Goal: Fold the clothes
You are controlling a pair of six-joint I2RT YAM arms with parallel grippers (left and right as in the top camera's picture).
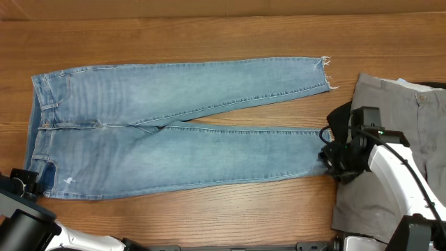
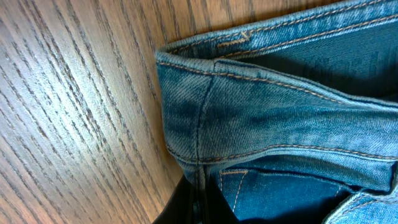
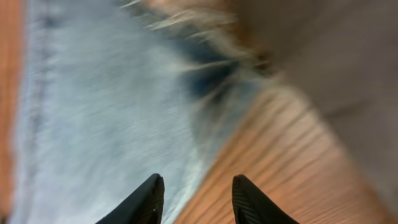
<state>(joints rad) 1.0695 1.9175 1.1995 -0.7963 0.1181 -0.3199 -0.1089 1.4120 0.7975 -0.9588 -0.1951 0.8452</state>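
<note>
We take this for a robot lab bench: on the wood-grain table (image 1: 209, 28) lie jeans (image 1: 174, 104) and grey trousers (image 1: 411, 118), with robot arms (image 1: 391, 169) at its near edge.

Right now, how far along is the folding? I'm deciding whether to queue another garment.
Done: the jeans lie spread flat, with no fold made. In hand: the left gripper is shut at the waistband corner, and the right gripper hangs open by the near leg's frayed hem. Left: every fold, plus the grey trousers beside.
</note>
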